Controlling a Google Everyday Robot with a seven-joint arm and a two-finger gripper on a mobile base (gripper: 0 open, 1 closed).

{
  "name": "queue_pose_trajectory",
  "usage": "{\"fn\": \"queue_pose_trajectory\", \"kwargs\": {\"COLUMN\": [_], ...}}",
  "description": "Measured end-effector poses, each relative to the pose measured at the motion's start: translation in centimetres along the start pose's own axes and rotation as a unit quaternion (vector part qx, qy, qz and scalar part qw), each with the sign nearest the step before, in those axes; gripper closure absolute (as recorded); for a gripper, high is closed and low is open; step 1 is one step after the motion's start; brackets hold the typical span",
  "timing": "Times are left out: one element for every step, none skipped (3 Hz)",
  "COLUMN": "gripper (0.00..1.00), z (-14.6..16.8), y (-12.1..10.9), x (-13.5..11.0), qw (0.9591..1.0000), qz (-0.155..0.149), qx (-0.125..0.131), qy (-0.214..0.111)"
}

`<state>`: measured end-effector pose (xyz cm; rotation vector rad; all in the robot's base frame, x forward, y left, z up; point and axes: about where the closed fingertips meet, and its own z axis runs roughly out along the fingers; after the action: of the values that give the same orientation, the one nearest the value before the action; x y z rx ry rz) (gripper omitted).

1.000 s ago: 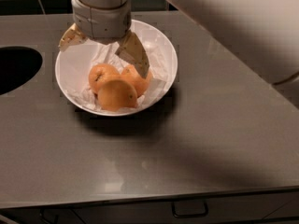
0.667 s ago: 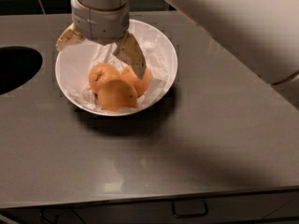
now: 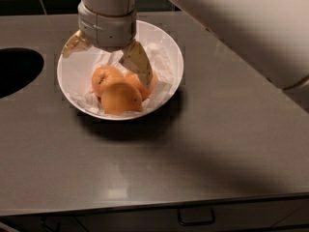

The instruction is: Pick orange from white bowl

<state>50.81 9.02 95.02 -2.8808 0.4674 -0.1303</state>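
While the gripper (image 3: 106, 64) hangs wide open, holding nothing, above the white bowl (image 3: 176, 57), two other oranges (image 3: 120, 98) crowd the orange (image 3: 103, 78); its left side is free.

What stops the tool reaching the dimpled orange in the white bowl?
Probably nothing: likely yes. The tool hangs open above the white bowl, fingers straddling the orange. The two neighbouring oranges crowd it, so one finger may bump them.
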Motion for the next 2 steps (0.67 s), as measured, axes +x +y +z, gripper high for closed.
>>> {"fn": "queue_pose_trajectory", "kwargs": {"gripper": [0.0, 0.0], "z": [0.19, 0.55], "y": [0.29, 0.92], "x": [-0.21, -0.49], "qw": [1.0, 0.9999], "qz": [0.006, 0.013], "qx": [-0.003, -0.005], "qy": [-0.005, -0.009]}}
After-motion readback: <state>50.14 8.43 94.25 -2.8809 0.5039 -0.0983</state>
